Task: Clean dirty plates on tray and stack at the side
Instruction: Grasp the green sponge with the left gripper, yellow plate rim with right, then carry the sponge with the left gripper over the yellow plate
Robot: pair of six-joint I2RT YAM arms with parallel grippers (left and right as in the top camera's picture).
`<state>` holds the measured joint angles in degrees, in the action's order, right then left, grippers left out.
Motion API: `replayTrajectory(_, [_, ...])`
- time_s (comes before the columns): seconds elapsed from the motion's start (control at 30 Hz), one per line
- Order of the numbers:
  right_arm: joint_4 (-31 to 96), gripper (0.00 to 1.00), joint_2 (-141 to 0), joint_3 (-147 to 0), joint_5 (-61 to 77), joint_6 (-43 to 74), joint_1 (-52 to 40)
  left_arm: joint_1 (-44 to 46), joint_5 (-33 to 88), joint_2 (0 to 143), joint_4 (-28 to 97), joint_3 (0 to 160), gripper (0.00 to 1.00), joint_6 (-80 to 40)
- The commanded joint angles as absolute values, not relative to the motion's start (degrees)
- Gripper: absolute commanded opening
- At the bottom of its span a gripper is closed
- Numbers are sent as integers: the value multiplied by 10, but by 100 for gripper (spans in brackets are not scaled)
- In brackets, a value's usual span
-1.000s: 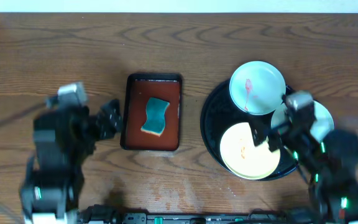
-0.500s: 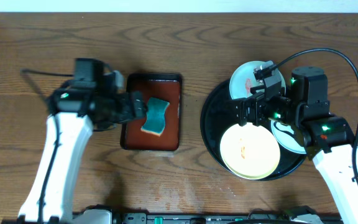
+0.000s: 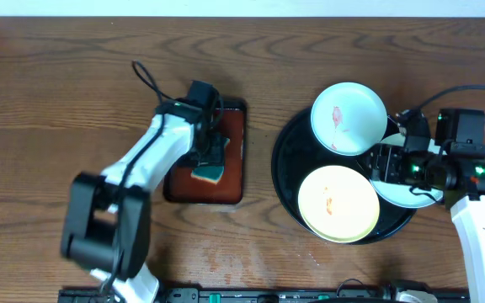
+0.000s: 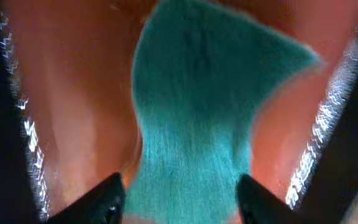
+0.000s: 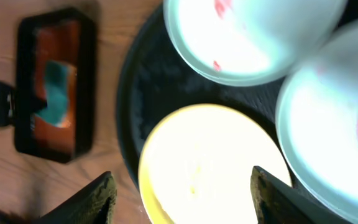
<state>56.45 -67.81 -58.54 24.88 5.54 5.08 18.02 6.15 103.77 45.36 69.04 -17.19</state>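
Note:
The black tray holds three plates. A pale blue plate with a red smear is at the back. A pale yellow plate with a faint smear is at the front. A third pale plate at the right is partly hidden by my right arm. My right gripper is open and empty above the tray. In the right wrist view its fingers spread over the yellow plate. My left gripper is open, its fingers on either side of a teal sponge.
The sponge lies in a small reddish-brown rectangular tray left of the black tray. In the right wrist view this small tray is at the left. Bare wooden table surrounds both trays.
My left arm has swung right and come down over the sponge in the small tray. My right gripper has moved right, from beside the yellow plate to over the right-hand plate.

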Motion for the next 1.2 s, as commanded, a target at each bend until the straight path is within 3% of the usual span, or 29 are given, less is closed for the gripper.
replayTrajectory(0.0, [589, 65, -681, -585, 199, 51, 57, 182, 53, 1091, 414, 696, 49, -182])
replayTrajectory(0.13, [606, 66, -695, -572, 199, 53, 57, 183, 54, 1117, 396, 696, 11, -163])
replayTrajectory(0.17, [609, 66, -703, -564, 197, 54, 57, 183, 53, 1116, 396, 696, 8, -163])
replayTrajectory(0.43, [582, 65, -762, -497, 190, 83, 57, 183, 53, 1082, 420, 700, 8, -152])
replayTrajectory(0.6, [565, 62, -814, -485, 86, 149, 57, 183, 53, 1021, 434, 702, 8, -140])
replayTrajectory(0.8, [535, 51, -877, -470, 93, 152, 48, 183, 53, 939, 445, 701, 8, -140])
replayTrajectory(1.0, [496, 30, -910, -444, 95, 162, 48, 183, 53, 889, 456, 701, 10, -140])
replayTrajectory(1.1, [452, 7, -908, -443, 117, 167, 48, 183, 53, 883, 456, 701, 10, -140])
replayTrajectory(1.17, [415, 1, -906, -443, 127, 167, 48, 183, 53, 883, 456, 701, 9, -140])
